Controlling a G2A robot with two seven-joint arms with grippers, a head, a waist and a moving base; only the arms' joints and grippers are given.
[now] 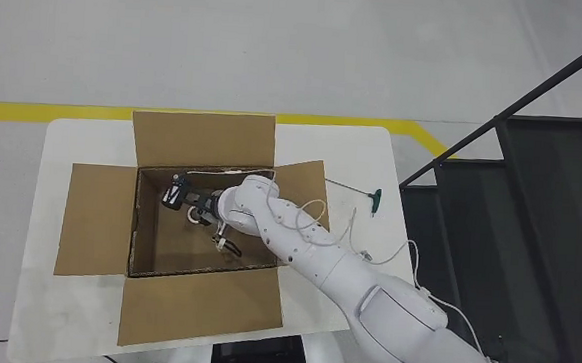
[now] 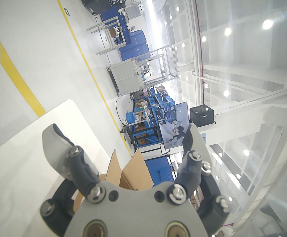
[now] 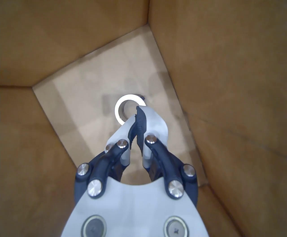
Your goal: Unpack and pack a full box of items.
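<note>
Item: open brown cardboard box (image 1: 96, 220), flaps spread, on white table (image 1: 58, 137). Contents: one flat silver metal ring (image 3: 118, 107), deep inside. Right gripper (image 3: 137, 114) is in the box, fingers close together, at the ring; whether it is pinched is unclear. Left gripper (image 2: 122, 129) is spread and holds nothing, outside the box. Step: unpacking. If the ring is not yet held, next move calls for opening the right gripper, then closing it on the ring.

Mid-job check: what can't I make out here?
Right wrist view: the right gripper covers the near edge of the metal ring; pinched or lying on the cardboard box floor, unclear.
Top view: the right arm hides part of the box floor.
Top view: thin tool on the table, too small to identify.
Left wrist view: the left gripper blocks the box interior.
</note>
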